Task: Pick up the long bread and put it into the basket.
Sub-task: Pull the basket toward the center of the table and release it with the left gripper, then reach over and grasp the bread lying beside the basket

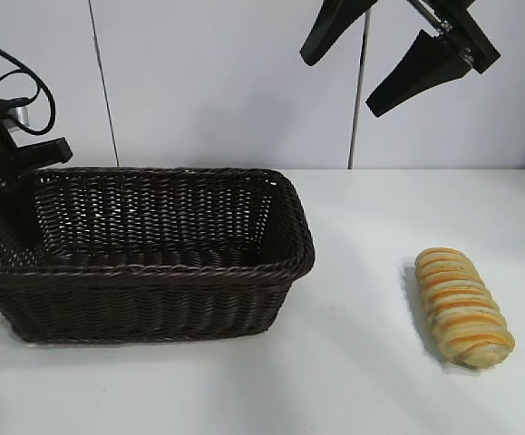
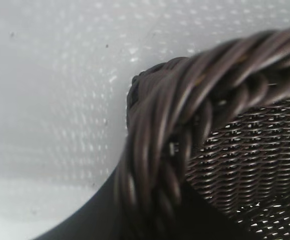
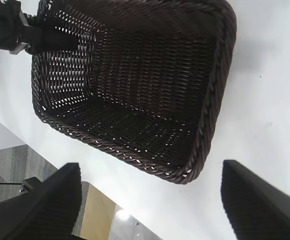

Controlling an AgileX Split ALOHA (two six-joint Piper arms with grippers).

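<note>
My left pincer (image 1: pixel 17 195) is down at the left end of the basket (image 1: pixel 167 272), its dark fingers nearly closed across the braided rim there, one finger inside the wall and the other outside. From my left wrist, the rim (image 2: pixel 175 130) fills the view very close up, with the woven wall below it and the white table (image 2: pixel 49 90) beyond; one of my fingers (image 2: pixel 89 220) shows as a dark shape just beside the braid. From my right wrist I can see that same pincer (image 3: pixel 49 40) gripping the far short end of the basket.

My right pincer (image 1: pixel 398 59) hangs high above the table, spread wide and grasping nothing, pointing down and toward the basket. Its two black fingers (image 3: pixel 44 205) frame the near short end of the basket without touching it.

The bread (image 1: pixel 462 305) lies on the table, well apart from the basket on its right side, flat on its length with its striped ridges up. Nothing touches it. The basket stands upright on the table, and I see nothing inside it.
</note>
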